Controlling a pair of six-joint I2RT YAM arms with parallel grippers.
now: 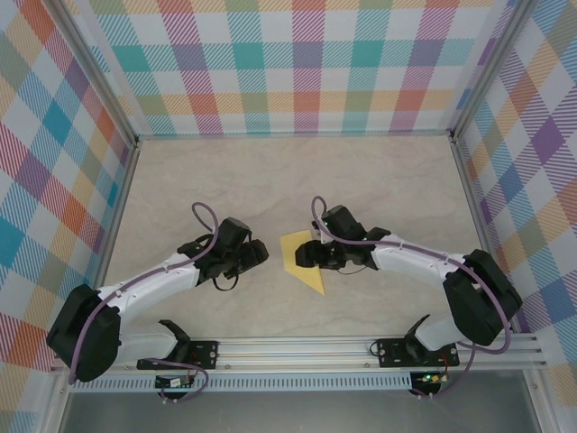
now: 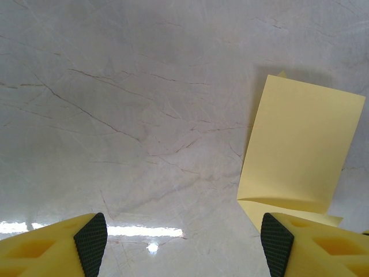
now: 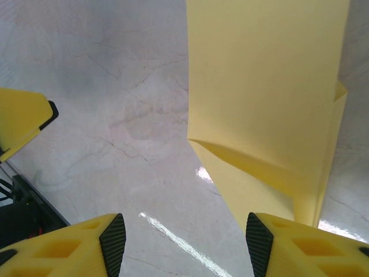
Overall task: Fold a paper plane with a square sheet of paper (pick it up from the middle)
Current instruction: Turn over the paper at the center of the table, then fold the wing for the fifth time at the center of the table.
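The square sheet of paper is yellow and lies folded on the marble table between my two grippers, one point toward the near edge. In the left wrist view the paper sits at the right with an upper flap lifted off the layer below. In the right wrist view the paper shows the same raised flap. My left gripper is open over bare table, just left of the sheet. My right gripper is open, its right finger at the paper's edge, nothing between the pads.
The beige marble tabletop is walled by checked panels on three sides. A metal rail carrying both arm bases runs along the near edge. A yellow finger of the left gripper shows at the left of the right wrist view.
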